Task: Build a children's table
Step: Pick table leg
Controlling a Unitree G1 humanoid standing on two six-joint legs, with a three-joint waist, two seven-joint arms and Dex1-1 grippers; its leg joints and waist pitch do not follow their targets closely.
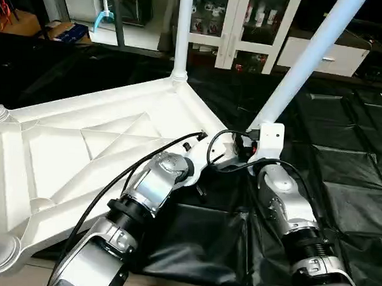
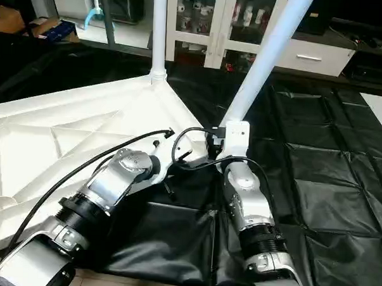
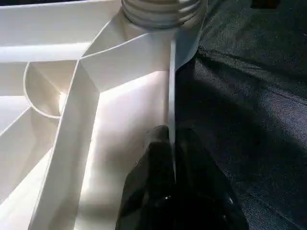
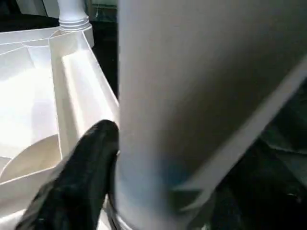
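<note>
While the upturned tabletop [image 1: 108, 146] filled the left of the frame, the left gripper [image 3: 170, 158] pinched its rim and the right gripper [image 4: 103, 158] clasped a tilted leg [image 1: 309, 59] at centre; seating it likely needed straightening.

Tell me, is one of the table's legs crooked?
Yes. The leg in the right gripper leans sideways at the near corner of the upside-down tabletop, while the far leg stands straight. The left gripper pinches the tabletop's rim.
</note>
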